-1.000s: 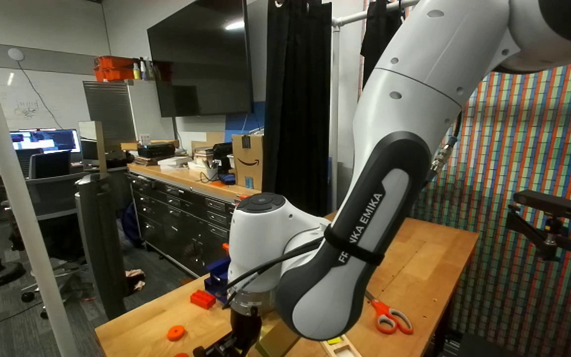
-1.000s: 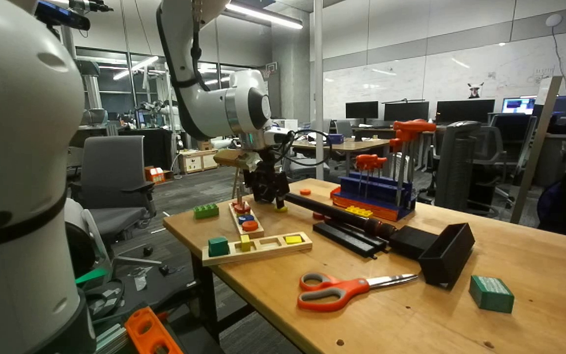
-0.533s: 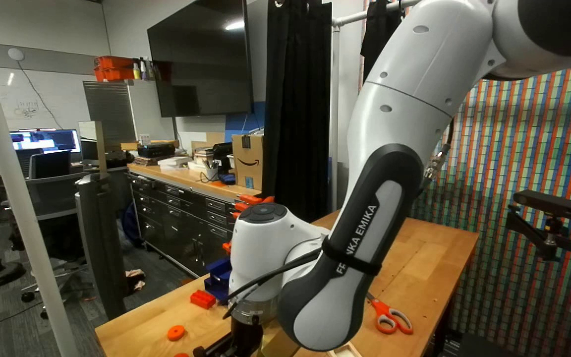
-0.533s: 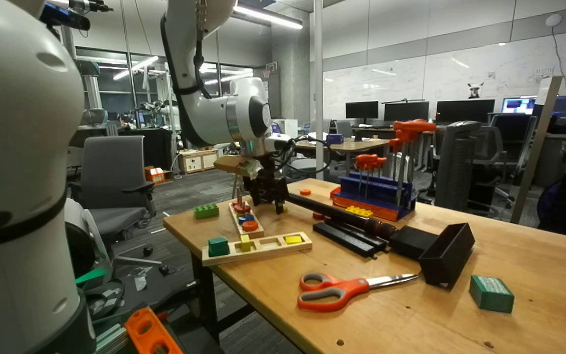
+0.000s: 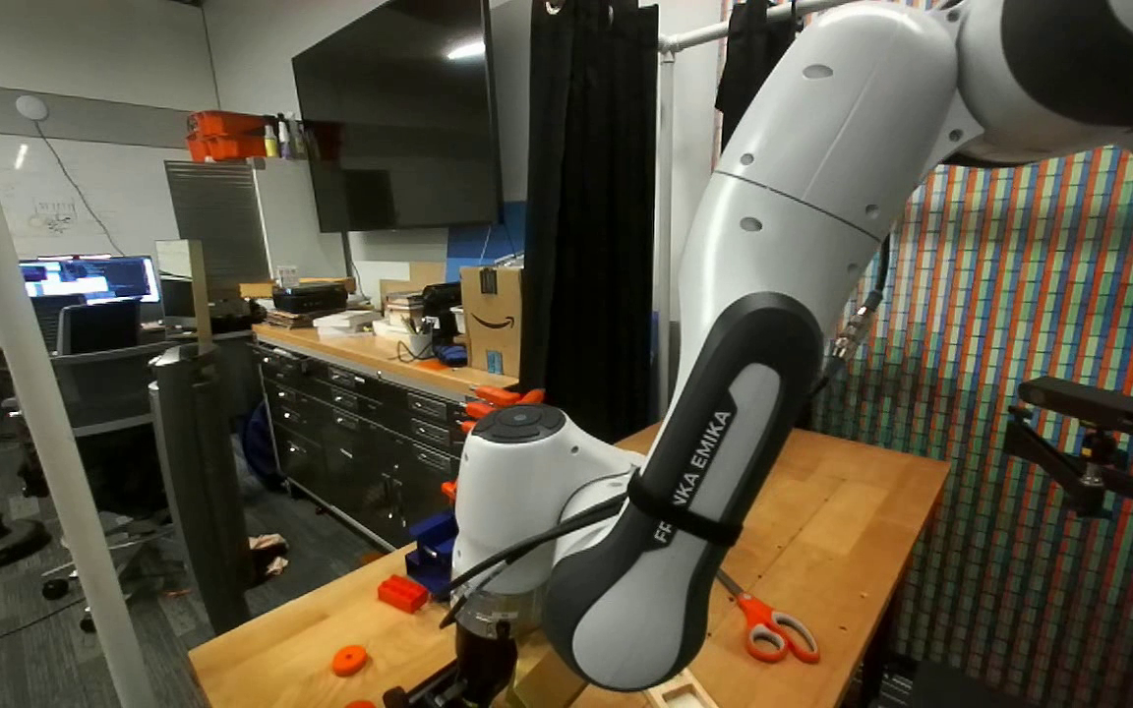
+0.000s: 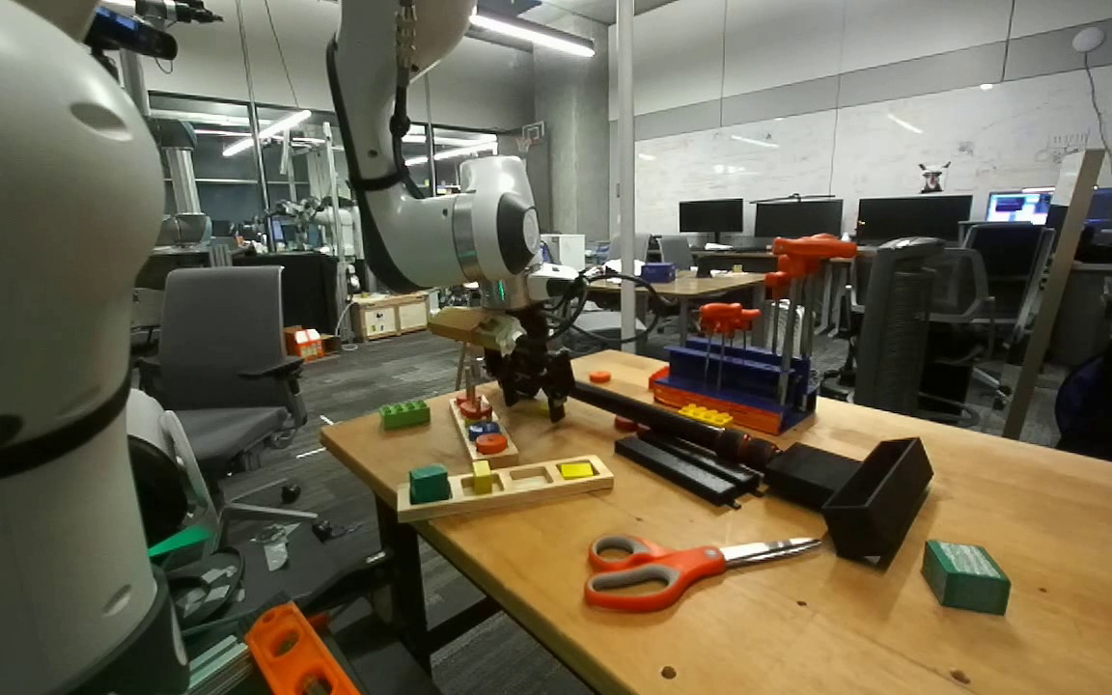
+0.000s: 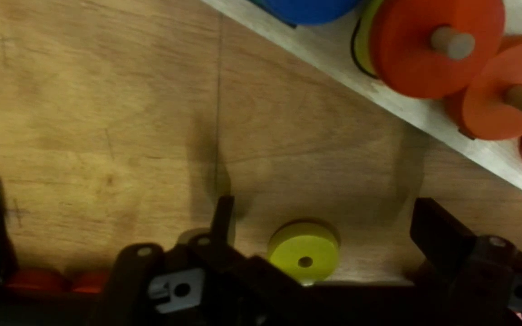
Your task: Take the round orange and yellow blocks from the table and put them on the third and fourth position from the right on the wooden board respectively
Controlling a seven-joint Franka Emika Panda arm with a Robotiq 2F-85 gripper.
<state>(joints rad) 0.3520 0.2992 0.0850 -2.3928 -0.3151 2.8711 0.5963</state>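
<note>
In the wrist view the round yellow block [image 7: 305, 253] lies flat on the table between my gripper's [image 7: 324, 203] widely parted fingers, untouched and closer to the left one. Finger shadows fall apart from the tips, so the gripper stands above the tabletop. In an exterior view the gripper [image 6: 532, 401] hangs tilted beside the pegged wooden board and mostly hides the yellow block. That narrow board [image 7: 322, 47] carries blue, yellow, red and orange discs. A round orange block [image 6: 599, 376] rests on the table farther off, and an orange block [image 5: 349, 660] also shows in an exterior view.
Close to the pegged board lie a slotted wooden board [image 6: 561, 483] and a green brick [image 6: 404, 415]. A long black bar [image 6: 653, 415] reaches toward the gripper. Beyond it stands a blue holder [image 6: 735, 376] with orange-handled tools. Scissors [image 6: 657, 574] and a green box [image 6: 966, 577] lie nearer.
The arm has come down slightly, and the gripper has shifted a little rightward in an exterior view, now covering most of the yellow block there. The blocks have not moved.
</note>
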